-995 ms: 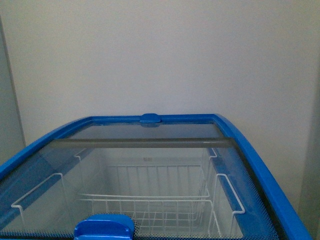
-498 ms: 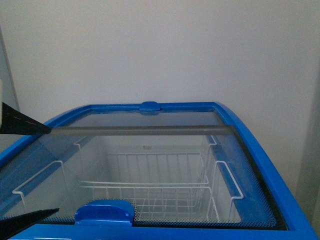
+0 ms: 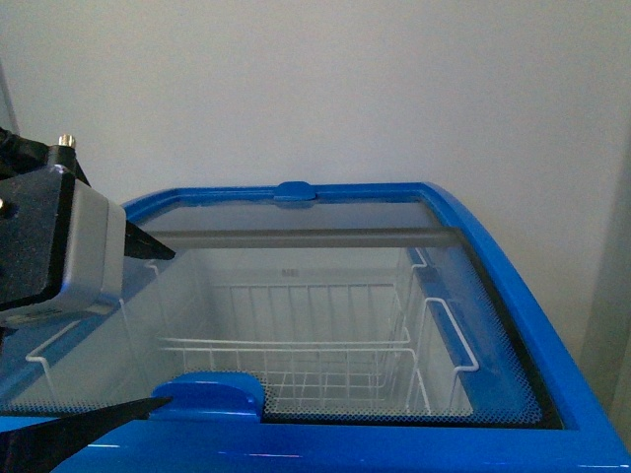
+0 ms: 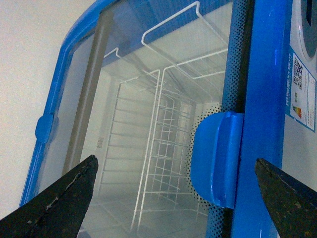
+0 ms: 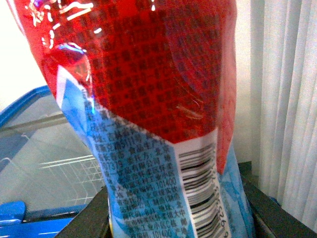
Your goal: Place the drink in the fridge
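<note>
The fridge (image 3: pixel 394 448), a white chest cooler with a blue top rim, is seen from above in the front view, set against a plain pale wall (image 3: pixel 315 89). Its curved glass lid (image 3: pixel 296 258) is seen drawn over the opening, and an empty white wire basket (image 3: pixel 296 345) is seen through it. One blue handle (image 3: pixel 209 394) is fixed at the near edge of the lid and a second handle (image 3: pixel 296 191) at the far edge.

The left gripper (image 3: pixel 170 327) is held over the near left part of the lid with its black fingers spread wide and nothing between them. In the left wrist view the near handle (image 4: pixel 218 158) is framed between the two fingertips of that gripper (image 4: pixel 176 161), and a printed sticker (image 4: pixel 299 84) is seen on the fridge's front.

The drink, in a red and blue plastic packet with a barcode, is pinched upright between the dark fingers of the right gripper (image 5: pixel 176 218). It is held outside the fridge, whose blue rim (image 5: pixel 25 101) is seen behind it, and a pale curtain (image 5: pixel 287 99) hangs on the other side.
</note>
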